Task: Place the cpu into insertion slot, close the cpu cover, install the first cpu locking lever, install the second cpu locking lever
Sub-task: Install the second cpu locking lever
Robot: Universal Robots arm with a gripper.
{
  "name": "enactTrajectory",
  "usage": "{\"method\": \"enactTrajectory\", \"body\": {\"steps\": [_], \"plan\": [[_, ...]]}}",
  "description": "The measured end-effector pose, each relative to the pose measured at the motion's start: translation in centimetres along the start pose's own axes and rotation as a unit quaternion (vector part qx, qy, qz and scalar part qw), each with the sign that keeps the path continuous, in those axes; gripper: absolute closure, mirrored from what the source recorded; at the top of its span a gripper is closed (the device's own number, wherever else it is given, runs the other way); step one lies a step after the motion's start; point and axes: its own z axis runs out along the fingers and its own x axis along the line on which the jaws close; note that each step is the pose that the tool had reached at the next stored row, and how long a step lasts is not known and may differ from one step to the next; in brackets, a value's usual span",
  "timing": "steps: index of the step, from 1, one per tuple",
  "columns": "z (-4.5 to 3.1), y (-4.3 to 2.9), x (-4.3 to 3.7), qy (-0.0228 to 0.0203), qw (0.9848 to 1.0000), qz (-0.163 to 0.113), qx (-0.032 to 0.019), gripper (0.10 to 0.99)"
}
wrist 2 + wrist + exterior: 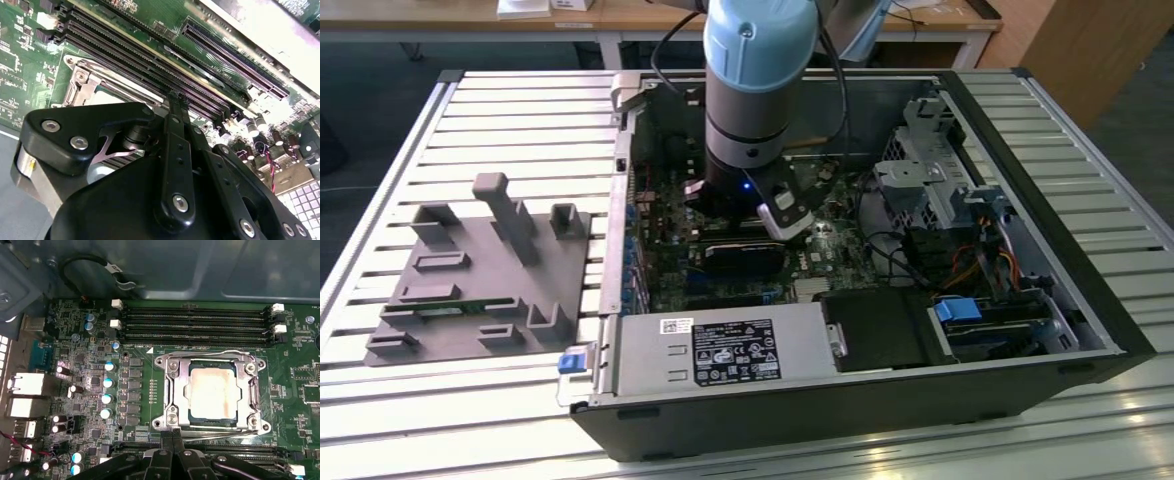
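The cpu (212, 392), a pale silver square, lies in the insertion slot (165, 361) on the green motherboard. The cpu cover (179, 390), a silver frame, lies flat over its edges. One wire locking lever (210, 353) runs along the side by the long memory slots, and the other lever (220, 429) runs along the side nearest my gripper. My gripper (172, 434) is shut with nothing between its fingers, its tips right at the end of that nearer lever. Whether they touch it I cannot tell. The fingertips (177, 98) press together beside the socket corner (80, 80). The arm (747, 90) reaches down into the open computer case.
Black memory slots (195, 322) flank the socket, with capacitors (106, 382) and rear ports (27, 385) beside it. The case holds a power supply (720, 350), a drive cage (927, 180) and cables (974, 270). A grey fixture plate (480, 270) lies on the slatted table at the exterior view's left.
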Motion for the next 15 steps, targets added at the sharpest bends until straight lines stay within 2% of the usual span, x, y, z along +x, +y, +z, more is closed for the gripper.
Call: {"method": "enactTrajectory", "body": {"steps": [11, 15], "plan": [[0.35, -0.08, 0.30, -0.0002, 0.9999, 0.000, -0.0159, 0.980], [0.47, -0.11, 0.41, -0.0002, 0.9998, 0.000, -0.0193, 0.980]]}}
